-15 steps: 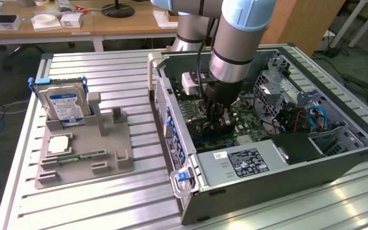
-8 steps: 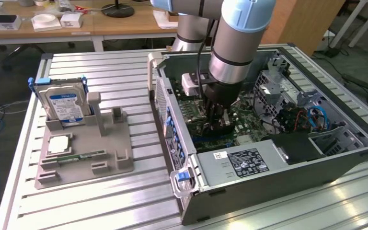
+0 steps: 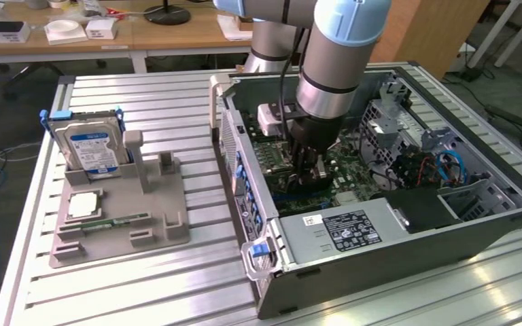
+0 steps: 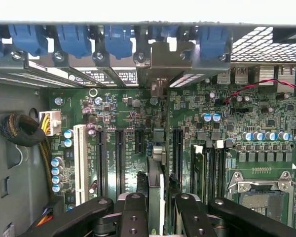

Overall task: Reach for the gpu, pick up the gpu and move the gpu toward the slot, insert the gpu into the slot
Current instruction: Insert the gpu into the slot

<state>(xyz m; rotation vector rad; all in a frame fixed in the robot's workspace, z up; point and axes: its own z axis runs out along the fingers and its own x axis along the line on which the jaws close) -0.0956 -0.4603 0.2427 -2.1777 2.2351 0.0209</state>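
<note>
My gripper (image 3: pixel 308 170) reaches down into the open computer case (image 3: pixel 242 142), low over the green motherboard (image 4: pixel 123 113). In the wrist view the gripper (image 4: pixel 158 202) is shut on the gpu (image 4: pixel 158 155). The card shows edge-on between the black fingers (image 4: pixel 135 210). Its silvery end bracket (image 4: pixel 164 59) stands against the case's rear wall openings. The gpu runs parallel to the long black connectors (image 4: pixel 119 158) and sits right over one line of the board. The slot under it is hidden by the card, and I cannot tell whether the card's edge is seated.
A blue-labelled hard drive (image 3: pixel 89 146) stands in a grey fixture (image 3: pixel 120 217) at the exterior view's left. Blue retaining latches (image 4: pixel 118 39) line the case's rear. The processor socket (image 4: pixel 259 190), memory slots (image 4: pixel 207 170), power supply (image 3: pixel 352 231) and loose cables (image 3: pixel 442 166) crowd the case.
</note>
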